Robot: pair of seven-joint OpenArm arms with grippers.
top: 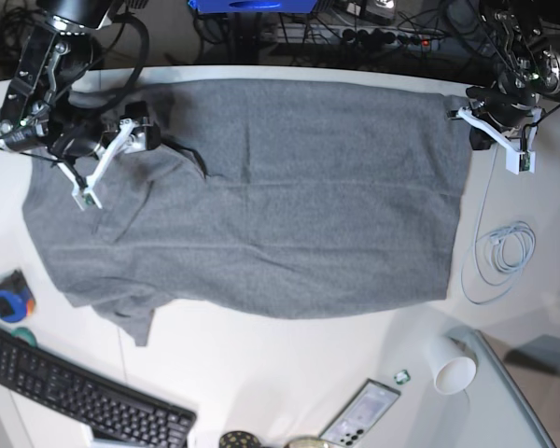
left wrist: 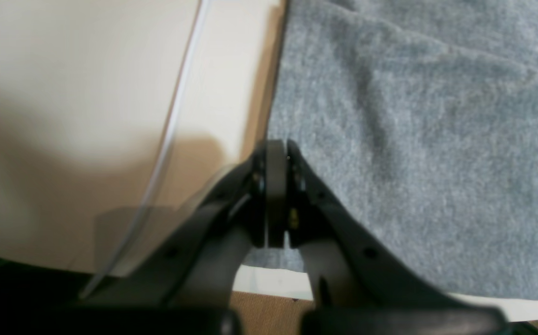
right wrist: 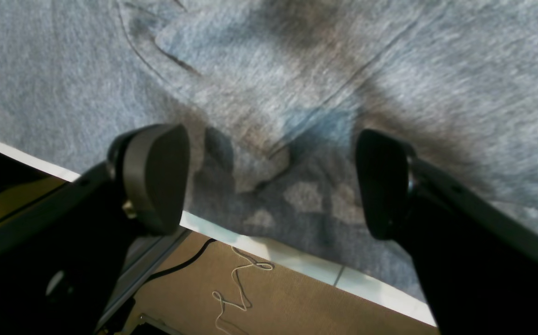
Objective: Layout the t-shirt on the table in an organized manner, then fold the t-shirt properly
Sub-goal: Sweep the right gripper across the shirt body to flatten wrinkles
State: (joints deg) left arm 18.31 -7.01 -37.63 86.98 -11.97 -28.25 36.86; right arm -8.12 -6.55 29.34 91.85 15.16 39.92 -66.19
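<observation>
1. Containers: a white paper cup (top: 454, 370) lies on its side at the lower right of the base view; contents can't be told.
2. The t-shirt (top: 261, 205) is heather-grey, soft knit, spread mostly flat across the upper middle of the white tabletop (top: 289, 373). Fabric is bunched and creased at the left end, with a flap hanging toward the lower left.
3. Other items in the base view: a coiled pale cable (top: 504, 252) at right, a black keyboard (top: 75, 397) at lower left, a blue-and-black round object (top: 7, 297) at the left edge, and a phone-like device (top: 364, 413) at the bottom.
4. Left gripper (left wrist: 276, 153): in its wrist view the pads are pressed together at the shirt's edge. Whether fabric is pinched between them can't be told. In the base view this arm sits at the shirt's upper right corner (top: 490, 126).
5. Right gripper (right wrist: 269, 181): jaws spread wide, over wrinkled fabric near the tabletop edge, nothing between the pads. In the base view it sits over the upper left of the shirt (top: 121, 140).
6. A smooth, glossy white surface and a thin pale cable fill the left half of the left wrist view.
</observation>
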